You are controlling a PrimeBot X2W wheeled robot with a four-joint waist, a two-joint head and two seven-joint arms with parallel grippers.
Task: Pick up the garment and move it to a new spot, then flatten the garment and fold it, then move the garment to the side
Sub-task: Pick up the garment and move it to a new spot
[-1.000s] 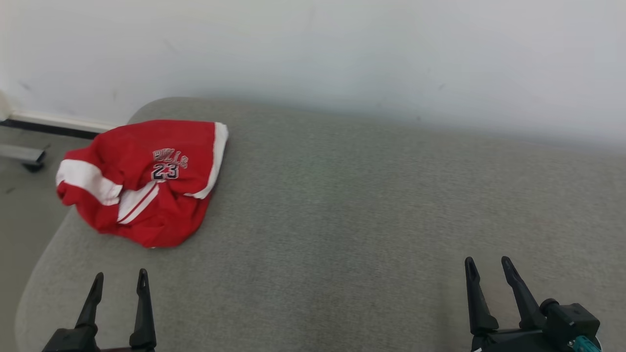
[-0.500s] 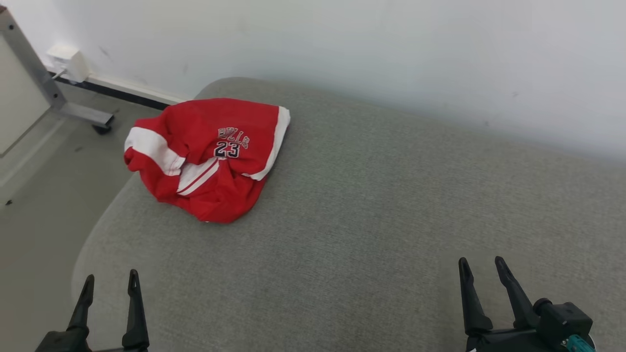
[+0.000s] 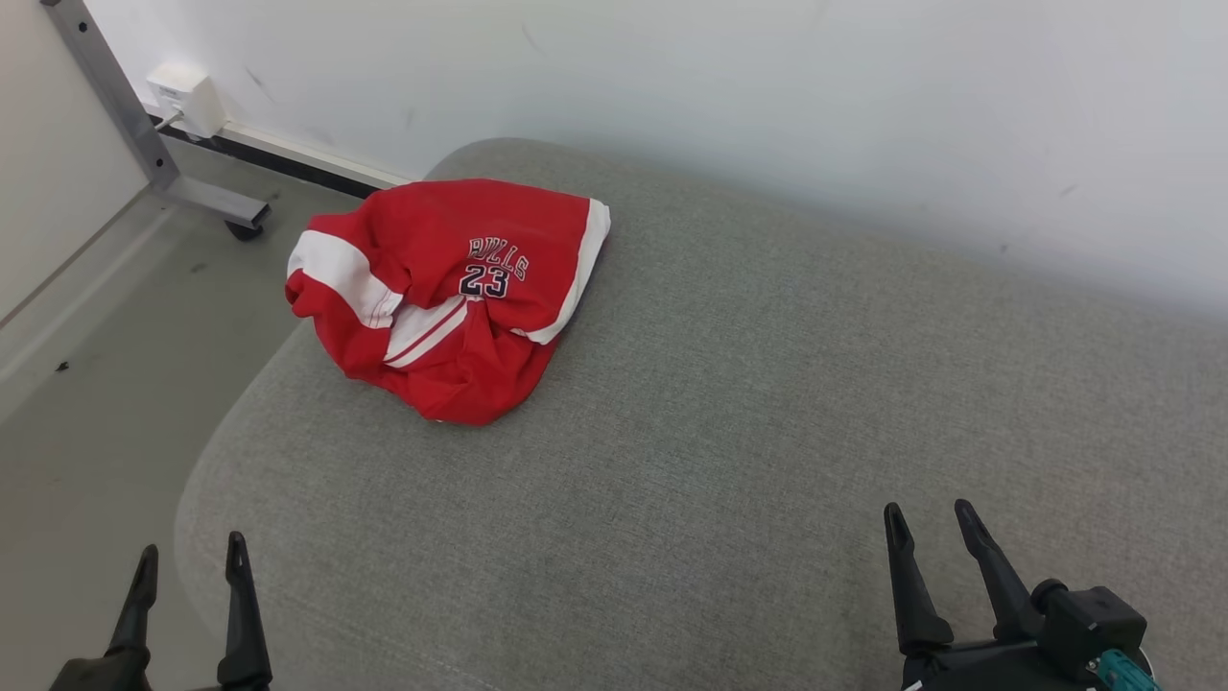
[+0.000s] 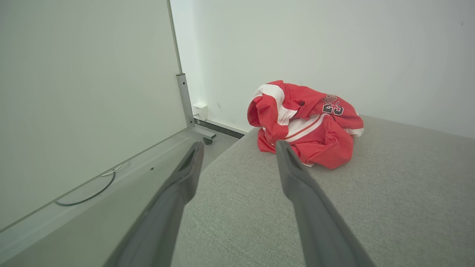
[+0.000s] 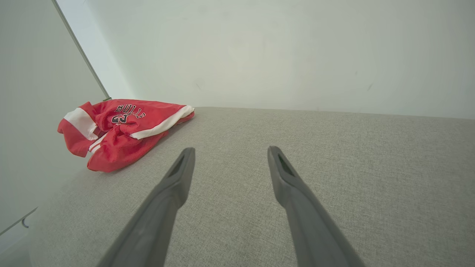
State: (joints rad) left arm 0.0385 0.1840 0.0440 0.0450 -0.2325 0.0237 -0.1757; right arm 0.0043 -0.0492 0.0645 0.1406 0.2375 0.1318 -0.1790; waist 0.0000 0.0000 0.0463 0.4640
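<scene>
Both my grippers stand open and empty: my left gripper (image 3: pixel 190 547) hangs over the near left corner of the grey upholstered cushion (image 3: pixel 720 432), and my right gripper (image 3: pixel 928 509) hangs over its near right part. The red Bulls garment (image 3: pixel 441 297) lies crumpled ahead of my left fingers and a little to their right, and well off to the left of my right ones, near the cushion's far left edge.

I judge it light, limp and rather slick, a mesh sports fabric that will sag and slide, not hold shape. The thick white band (image 3: pixel 336 278) on its left side or the white-trimmed edge (image 3: pixel 576 274) on its right looks like the firmest place to pinch.

The cushion is soft and woven, so cloth should drag on it. A pale wall (image 3: pixel 767 96) rises just behind it. Left of my left gripper the floor (image 3: pixel 86 384) drops away, with a metal frame leg (image 3: pixel 206 200) and a white panel (image 4: pixel 74 92).
</scene>
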